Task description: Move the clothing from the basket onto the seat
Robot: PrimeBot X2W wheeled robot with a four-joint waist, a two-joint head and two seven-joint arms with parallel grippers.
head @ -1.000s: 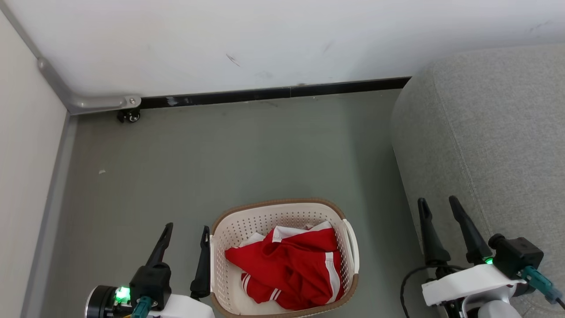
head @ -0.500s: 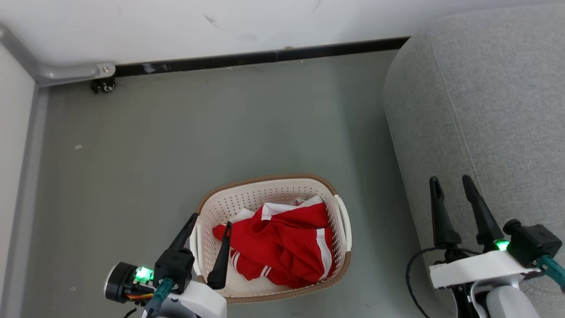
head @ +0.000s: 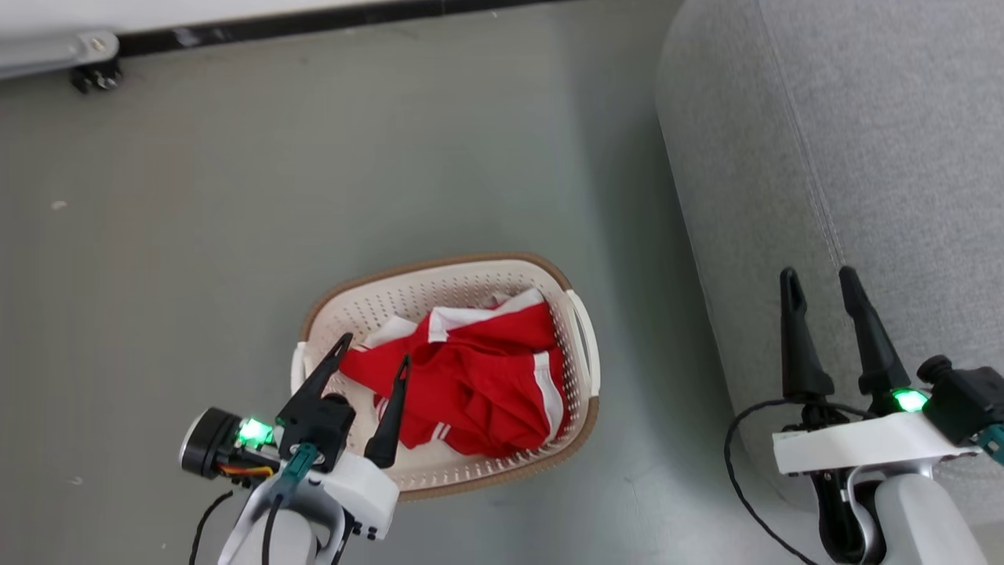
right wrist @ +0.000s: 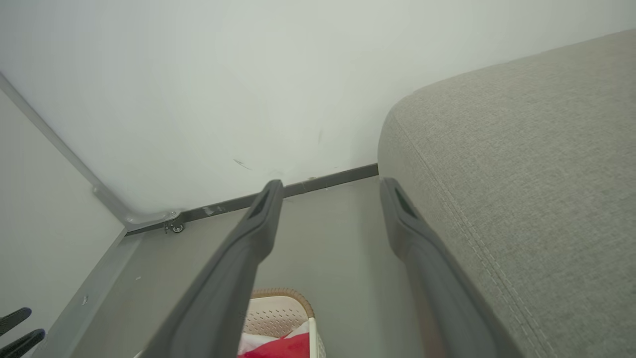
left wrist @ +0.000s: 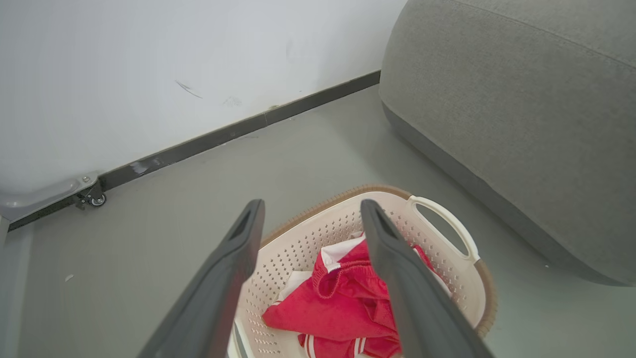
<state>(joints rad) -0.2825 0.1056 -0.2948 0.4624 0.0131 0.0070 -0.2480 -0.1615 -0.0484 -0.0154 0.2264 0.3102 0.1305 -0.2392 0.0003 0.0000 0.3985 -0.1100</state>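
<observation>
left gripper now over the basket, nothing lifted yet

a second ago the left gripper (head: 375,350) sat beside the basket (head: 439,263), outside its left wall. now, in the lower left of the head view, its fingers point over the basket's left end, with the tips above the near edge of the clothes (head: 478,377). the camera has also tipped down, so the dark baseboard (head: 314,17) now sits at the top edge of the frame; that shift is the view's, not the room's. the left gripper's fingers are spread wide and hold nothing. in the left wrist view the clothes (left wrist: 343,308) show low in the frame between the two fingers, apart from them. this looks like the reach before a first grab.

the right gripper (head: 817,273) stays at the lower right over the seat's (head: 863,157) left edge, fingers wide and empty.

the basket stands on the grey floor (head: 235,196) in the lower middle, near the seat but not touching it. it holds a crumpled red pile with white trim, a gathered waistband uppermost. all the red cloth in view is inside it, so the transfer is not yet begun.
</observation>
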